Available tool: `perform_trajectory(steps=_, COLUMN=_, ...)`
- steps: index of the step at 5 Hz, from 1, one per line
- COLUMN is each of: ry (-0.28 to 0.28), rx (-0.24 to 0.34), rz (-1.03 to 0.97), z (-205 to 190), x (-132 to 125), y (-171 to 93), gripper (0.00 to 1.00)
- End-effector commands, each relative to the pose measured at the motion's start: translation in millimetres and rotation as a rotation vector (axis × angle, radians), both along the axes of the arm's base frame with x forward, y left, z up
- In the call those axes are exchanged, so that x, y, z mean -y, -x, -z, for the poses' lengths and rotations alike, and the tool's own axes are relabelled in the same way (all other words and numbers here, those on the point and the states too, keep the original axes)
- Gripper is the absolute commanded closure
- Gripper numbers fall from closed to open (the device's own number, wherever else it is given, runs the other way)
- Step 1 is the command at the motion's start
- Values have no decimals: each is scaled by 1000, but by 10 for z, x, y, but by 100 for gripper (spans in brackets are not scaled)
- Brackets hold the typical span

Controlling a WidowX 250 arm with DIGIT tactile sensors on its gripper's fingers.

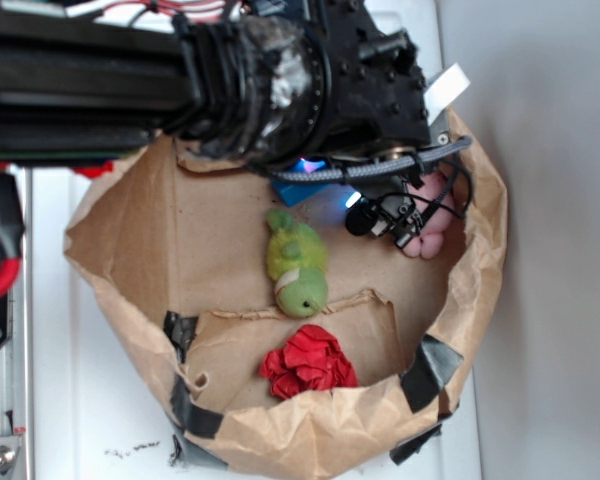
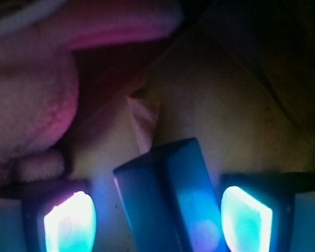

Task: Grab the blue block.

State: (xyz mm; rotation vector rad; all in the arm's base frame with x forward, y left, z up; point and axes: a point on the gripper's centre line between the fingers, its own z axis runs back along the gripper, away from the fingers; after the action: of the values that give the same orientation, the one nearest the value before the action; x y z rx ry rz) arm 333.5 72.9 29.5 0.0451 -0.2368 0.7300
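Black robot gripper (image 2: pixel 157 215) is down inside the crumpled brown paper bag tray (image 1: pixel 140 240), at its far side. Flat bright blue rectangular block (image 2: pixel 168 199) sits between the two glowing finger pads (image 2: pixel 69 223). In the wrist view there's a gap on the left side and the right pad is close, maybe touching; fingers look spread around it, not clamped, though I can't be certain. Straddling like this makes sense for a squeeze across the narrow faces.

Block's long axis runs away from the camera, tipped slightly left at its far end, roughly in line with the fingers' reach. In the exterior view only a blue sliver (image 1: pixel 305 185) shows under the arm.

Soft pink plush toy (image 1: pixel 430 225) lies just left of the gripper in the wrist view. Green plush bird toy (image 1: pixel 298 262) and red crumpled paper (image 1: pixel 308 362) lie nearer, only the paper well apart from the block.
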Motion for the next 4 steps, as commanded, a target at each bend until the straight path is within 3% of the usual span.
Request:
perform_trajectory(steps=1, ry=-38, rx=65, rz=73, z=-21, x=120, y=299, gripper=100)
perform_trajectory(steps=3, ry=-38, rx=88, rz=101, z=-70, x=159, y=446, gripper=100)
perform_trajectory(steps=4, ry=-4, rx=85, rz=129, z=-215, x=154, y=535, gripper=100)
